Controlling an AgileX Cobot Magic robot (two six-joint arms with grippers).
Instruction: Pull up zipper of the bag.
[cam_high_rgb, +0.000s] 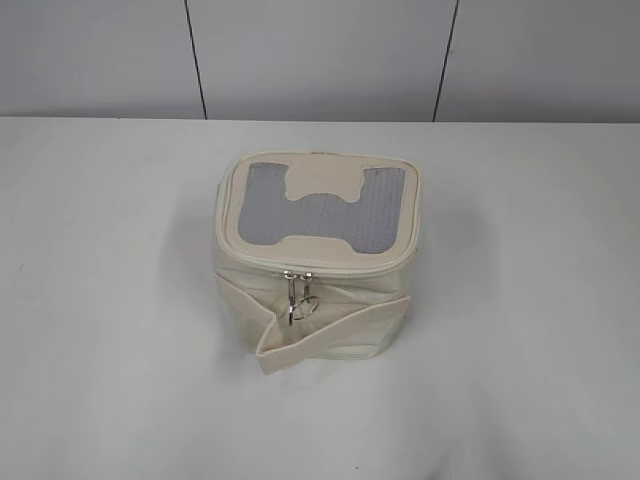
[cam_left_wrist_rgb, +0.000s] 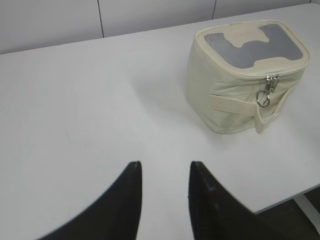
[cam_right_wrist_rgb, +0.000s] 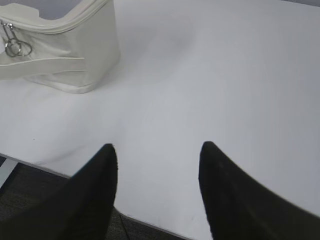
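Sitting mid-worktop, toward the back edge, the bag (cam_high_rgb: 315, 255) is untouched; zipper (cam_high_rgb: 300, 272) pulls hang at its front rim. Left gripper (cam_left_wrist_rgb: 165, 172) narrowly parted, right gripper (cam_right_wrist_rgb: 157, 155) wide, both empty near the front edge. Approach step: next move needs reaching a pull ring.

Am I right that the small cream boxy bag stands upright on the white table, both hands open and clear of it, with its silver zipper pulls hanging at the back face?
Not quite: the silver zipper pulls hang on the front face of the cream boxy bag, as the exterior view shows. The rest holds.
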